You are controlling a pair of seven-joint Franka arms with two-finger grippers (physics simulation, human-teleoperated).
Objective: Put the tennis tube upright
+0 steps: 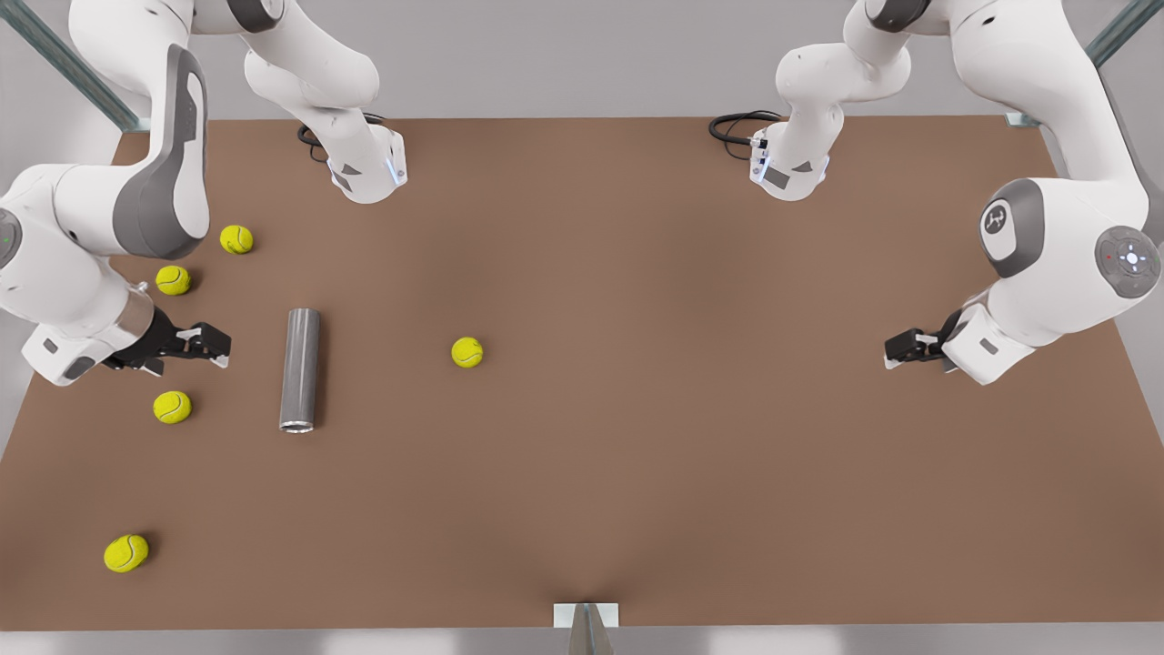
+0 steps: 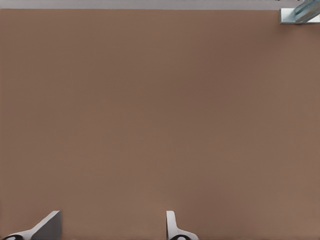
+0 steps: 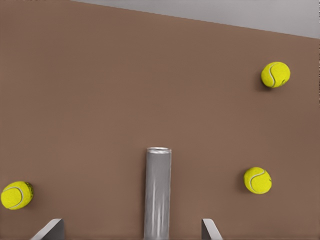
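Place: a simulated robot test bench.
Surface: one plain brown table [image 1: 637,455] against bare grey walls.
Fixtures: two white arms mounted at the table's far edge, metal frame struts at the table's corners.

High front overhead of the table [image 1: 637,455]; wrist cameras low; tennis tube [image 1: 300,368] shared with right wrist.

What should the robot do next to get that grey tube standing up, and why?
Probably ease the right gripper toward the tennis tube until its open fingers straddle it. The tube lies flat on the table, ungrasped, just ahead of that gripper. The left gripper waits far off.
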